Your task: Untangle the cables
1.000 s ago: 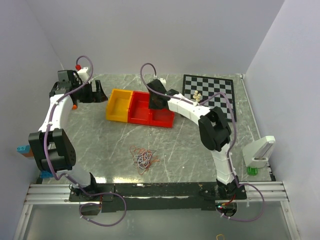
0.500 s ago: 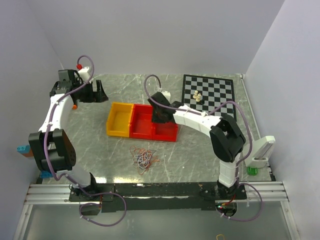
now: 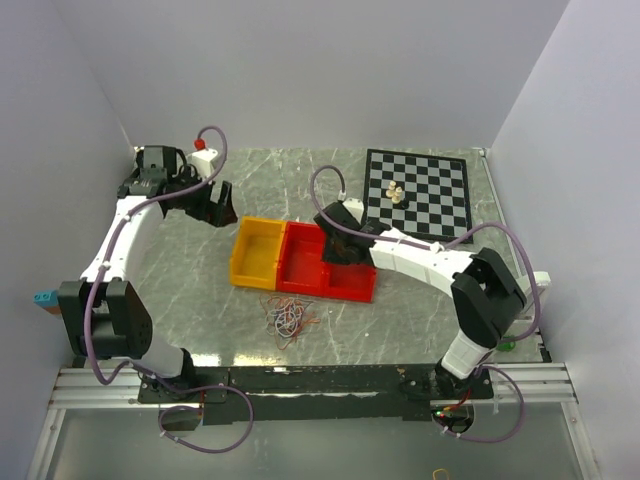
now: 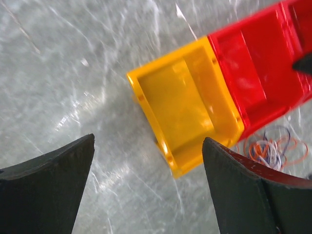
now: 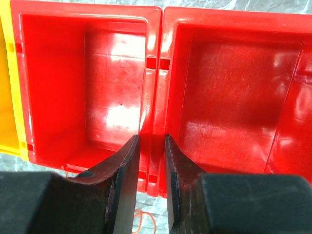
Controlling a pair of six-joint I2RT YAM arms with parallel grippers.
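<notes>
The cables [image 3: 288, 316] lie as a small clump of orange-red, white and dark curly wires on the marble table, just in front of the bins and untouched. They also show in the left wrist view, cables [image 4: 273, 148], and as one orange loop [image 5: 141, 219] below the right fingers. My right gripper [image 3: 338, 250] [image 5: 151, 139] is shut on the double wall where the two red bins [image 3: 300, 268] [image 5: 153, 58] meet. My left gripper [image 3: 210, 205] [image 4: 148, 141] hangs open above the table, left of the yellow bin [image 3: 255, 255] [image 4: 185, 102], holding nothing.
The yellow bin and the two red bins stand joined in a row, all empty. A chessboard [image 3: 425, 190] with a small pale piece [image 3: 396, 192] lies at the back right. A green object [image 3: 503, 342] sits near the right arm's base, and a blue block [image 3: 45, 298] at the left edge.
The right gripper has pulled the row of bins toward the near right, close to the cables. The left gripper has swung right toward the yellow bin, staying open.
</notes>
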